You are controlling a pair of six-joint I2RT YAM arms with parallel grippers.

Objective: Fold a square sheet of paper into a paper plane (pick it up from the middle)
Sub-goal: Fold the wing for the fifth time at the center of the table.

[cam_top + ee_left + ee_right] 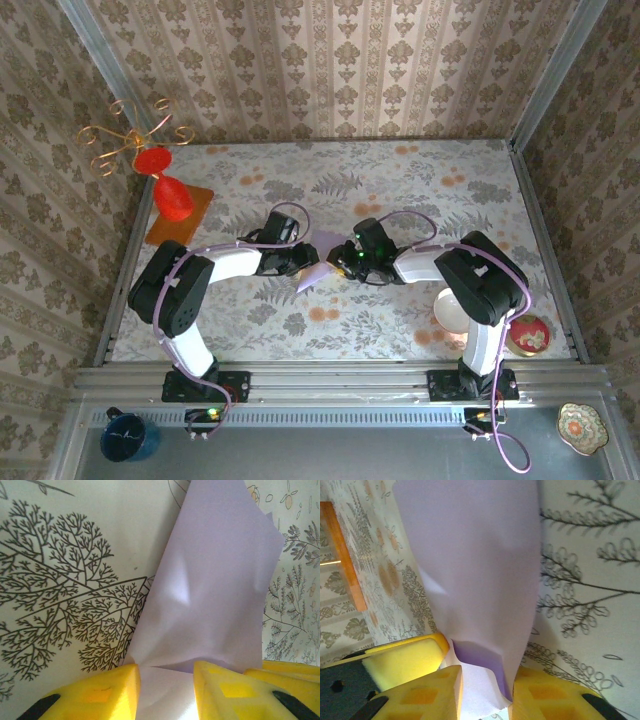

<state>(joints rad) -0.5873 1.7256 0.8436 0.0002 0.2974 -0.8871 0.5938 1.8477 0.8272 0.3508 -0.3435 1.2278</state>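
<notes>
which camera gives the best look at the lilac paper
Left wrist: the paper spreads across the frame, with its creases and side edges plain. Right wrist shows it close, but cut off at the top. The top view shows a small lilac scrap.

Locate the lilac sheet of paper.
Top view: the square sheet of paper is central, between the left end effector and right end effector, right of the red vase.

Pretty sure it's a robot lab booth faked up as a home: wallpaper (330, 60), flowery tablecloth (400, 180), but bare metal rail (340, 380) up front
</notes>
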